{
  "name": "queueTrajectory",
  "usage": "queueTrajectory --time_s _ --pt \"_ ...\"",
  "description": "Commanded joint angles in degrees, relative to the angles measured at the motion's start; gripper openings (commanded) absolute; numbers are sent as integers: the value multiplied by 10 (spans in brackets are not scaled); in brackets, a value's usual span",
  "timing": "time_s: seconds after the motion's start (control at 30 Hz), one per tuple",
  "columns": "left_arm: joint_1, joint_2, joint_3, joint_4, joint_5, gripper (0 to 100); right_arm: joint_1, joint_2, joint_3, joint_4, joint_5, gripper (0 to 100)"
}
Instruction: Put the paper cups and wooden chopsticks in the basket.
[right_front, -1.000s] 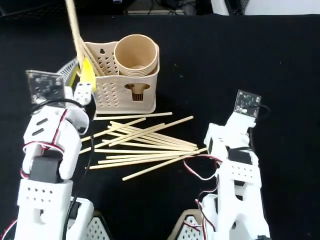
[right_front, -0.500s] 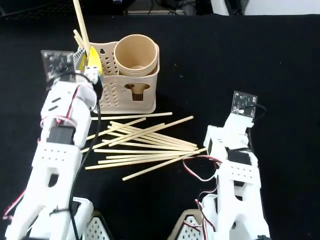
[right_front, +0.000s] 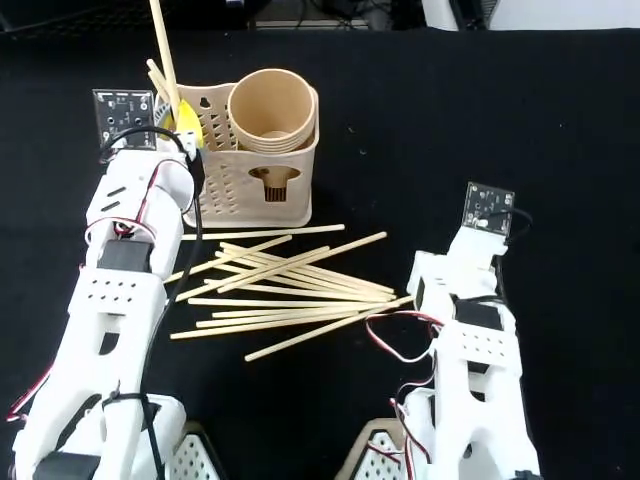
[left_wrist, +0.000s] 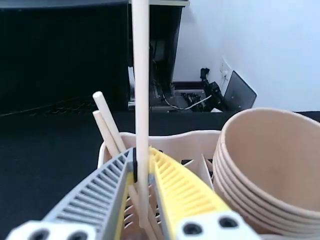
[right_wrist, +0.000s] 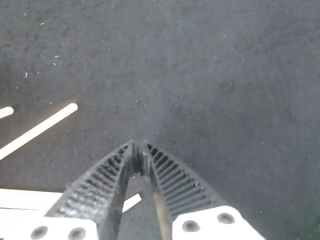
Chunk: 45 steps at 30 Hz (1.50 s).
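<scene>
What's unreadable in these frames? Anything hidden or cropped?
- Held chopstick: top end cut off by the frame edge in the left wrist and high views; lower end hidden behind the left gripper and the basket wall.
- Paper cups: stack count unclear, basket wall hides the lower part.
- Loose chopsticks: overlapping, exact count unclear in high view.

White shells on left arm (right_front: 118, 290) and right arm (right_front: 478, 335), trailing red, black and white cables (right_front: 393, 345). Ribbed jaws: grey and yellow on left gripper (left_wrist: 141, 154), seemingly black on right gripper (right_wrist: 138, 146).
</scene>
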Motion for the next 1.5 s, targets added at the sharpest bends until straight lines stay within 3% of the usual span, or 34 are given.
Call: queueTrajectory --time_s 0.0,0.33,0.47,1.0,1.27,1.47 --pt "-5 -1 -35 -15 4 30 -7 -12 -5 -11 6 25" --pt "-2 0 -33 -14 4 30 -7 -12 -5 -11 6 25" --pt "-6 0 -32 -13 4 88 -7 -12 -5 -11 6 25" --pt "-7 -8 -38 -13 4 83 -7 -12 -7 -11 6 25" --pt "-4 -137 -37 -11 4 83 -7 -12 -7 -11 6 25" --pt "-14 -280 -66 123 4 83 -8 -12 -8 -11 7 25"
